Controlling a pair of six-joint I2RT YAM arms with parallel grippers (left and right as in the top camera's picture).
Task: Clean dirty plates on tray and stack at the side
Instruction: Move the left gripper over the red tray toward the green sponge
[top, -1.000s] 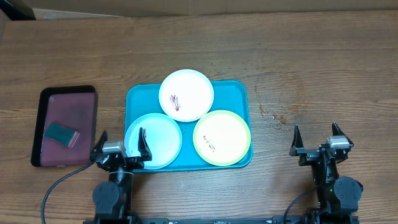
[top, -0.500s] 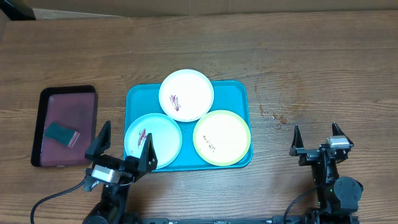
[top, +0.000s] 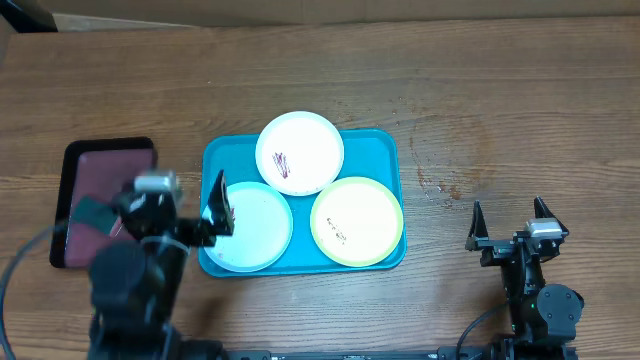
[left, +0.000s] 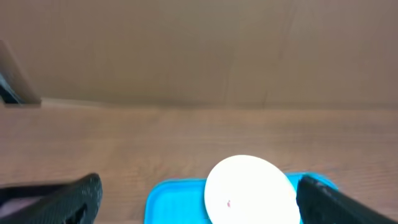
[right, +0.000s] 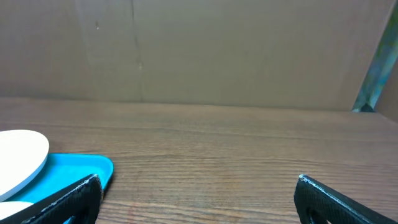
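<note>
The teal tray (top: 388, 150) lies mid-table and holds three plates. The white plate (top: 299, 152) is at the back with a dark smear. The light blue plate (top: 255, 225) is front left. The yellow-green plate (top: 357, 221) is front right. My left gripper (top: 172, 205) is open and empty, raised over the tray's left edge; one finger overlaps the light blue plate. The left wrist view shows the white plate (left: 249, 190) on the tray (left: 171, 202) between the open fingers (left: 199, 186). My right gripper (top: 508, 215) is open and empty, right of the tray.
A black-rimmed maroon tray (top: 110, 165) lies at the left with a dark green sponge (top: 92, 211) on it, partly hidden by my left arm. The right wrist view shows the teal tray's corner (right: 93, 167), the white plate's edge (right: 22, 158) and bare wood. A cardboard wall stands behind the table.
My left arm has risen from the front edge and moved back and left, now over the tray's left edge. The plates and the right arm have not moved.
</note>
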